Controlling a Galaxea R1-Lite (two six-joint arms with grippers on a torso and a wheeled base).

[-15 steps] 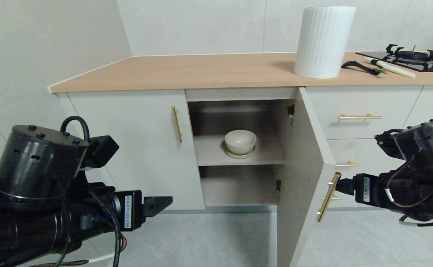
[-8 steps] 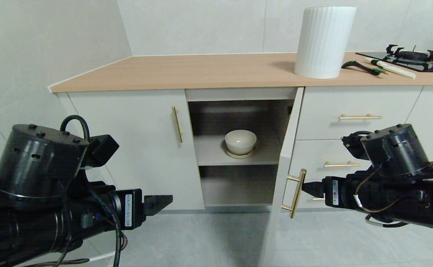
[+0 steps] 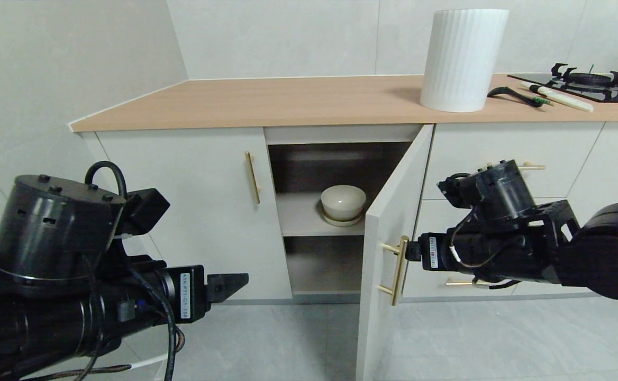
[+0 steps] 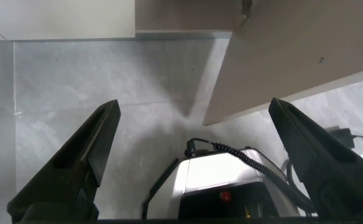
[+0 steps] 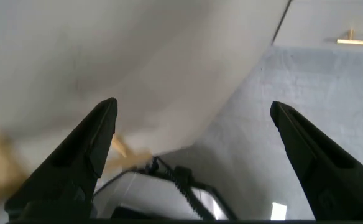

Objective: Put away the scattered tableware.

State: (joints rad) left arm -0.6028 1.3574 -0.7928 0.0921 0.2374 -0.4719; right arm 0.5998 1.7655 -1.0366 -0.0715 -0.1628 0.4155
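Fingers (image 4: 82, 155) of the left gripper (image 3: 229, 288) are spread apart with nothing between them. It hangs low over the floor tiles (image 4: 107, 81), off to the side of the cupboard, likely parked there to leave the opening free for the other arm.

Farther in, the right gripper (image 3: 412, 253) sits with its tip against the outer side of the brass door handle (image 3: 397, 270). Its jaws are wide apart and clamped on nothing, and the pale face of the cabinet door (image 3: 388, 238) lies straight ahead of it. That reads as a push with the open tip rather than a grasp, which suits swinging the half-open door shut.

Beyond the door's edge, past the right gripper, a cream bowl (image 3: 343, 201) stands upright on a saucer (image 3: 341, 219) on the middle shelf (image 3: 303, 219), set back enough that the door should clear it.

Above and beyond the right gripper, on the wooden countertop (image 3: 288, 100), are a tall white ribbed container (image 3: 462, 58), a black-handled utensil (image 3: 515, 95) just beside it, and a pale long utensil (image 3: 557, 98) near the gas hob (image 3: 594, 82). These two may be tableware not yet stowed. The right arm covers part of the drawer fronts (image 3: 563, 145) behind it.
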